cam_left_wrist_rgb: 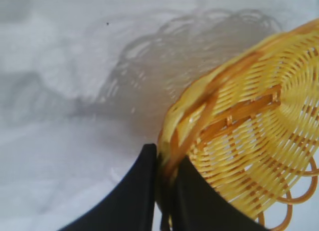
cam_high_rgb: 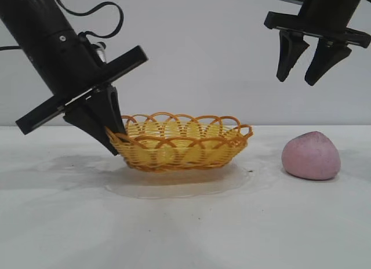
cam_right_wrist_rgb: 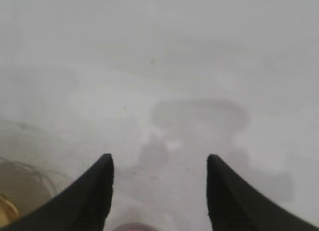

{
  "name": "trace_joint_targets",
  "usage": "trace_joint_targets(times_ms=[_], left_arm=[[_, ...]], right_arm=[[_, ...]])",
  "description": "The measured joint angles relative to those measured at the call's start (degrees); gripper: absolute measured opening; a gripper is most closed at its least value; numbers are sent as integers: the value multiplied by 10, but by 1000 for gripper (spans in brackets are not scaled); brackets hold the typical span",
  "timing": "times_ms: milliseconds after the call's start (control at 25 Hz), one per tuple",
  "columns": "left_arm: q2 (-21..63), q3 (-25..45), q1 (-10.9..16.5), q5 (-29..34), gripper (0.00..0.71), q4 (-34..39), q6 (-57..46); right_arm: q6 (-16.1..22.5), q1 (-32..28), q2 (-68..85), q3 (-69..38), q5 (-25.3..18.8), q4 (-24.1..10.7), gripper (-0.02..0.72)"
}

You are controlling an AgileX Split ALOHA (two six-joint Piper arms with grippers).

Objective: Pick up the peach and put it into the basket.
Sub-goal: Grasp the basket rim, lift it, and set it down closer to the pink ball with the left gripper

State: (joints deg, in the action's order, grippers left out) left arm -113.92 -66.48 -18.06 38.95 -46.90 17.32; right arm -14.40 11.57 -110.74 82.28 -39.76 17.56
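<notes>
The yellow-orange wicker basket (cam_high_rgb: 182, 138) is held just above the white table at centre, and my left gripper (cam_high_rgb: 113, 138) is shut on its left rim. In the left wrist view the black fingers (cam_left_wrist_rgb: 134, 196) pinch the basket (cam_left_wrist_rgb: 259, 141) at its edge. The pink-mauve peach (cam_high_rgb: 311, 156) lies on the table to the right of the basket. My right gripper (cam_high_rgb: 302, 79) hangs open and empty well above the peach. In the right wrist view my right gripper (cam_right_wrist_rgb: 159, 164) shows spread apart over bare table, with a sliver of the peach (cam_right_wrist_rgb: 130, 227) at the frame edge.
The white table (cam_high_rgb: 185, 228) stretches wide in front of the basket and peach. A plain pale wall stands behind. A wet-looking sheen on the table lies below the basket.
</notes>
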Motion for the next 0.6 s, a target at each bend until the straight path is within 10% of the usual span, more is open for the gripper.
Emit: trace_joint_targets(times_ms=[360, 600], left_arm=[[0, 0, 0, 0, 458, 0, 3], [38, 0, 0, 0, 484, 48, 5]], right_arm=[[0, 0, 0, 0, 0, 0, 393], [0, 0, 0, 0, -3, 0, 393]])
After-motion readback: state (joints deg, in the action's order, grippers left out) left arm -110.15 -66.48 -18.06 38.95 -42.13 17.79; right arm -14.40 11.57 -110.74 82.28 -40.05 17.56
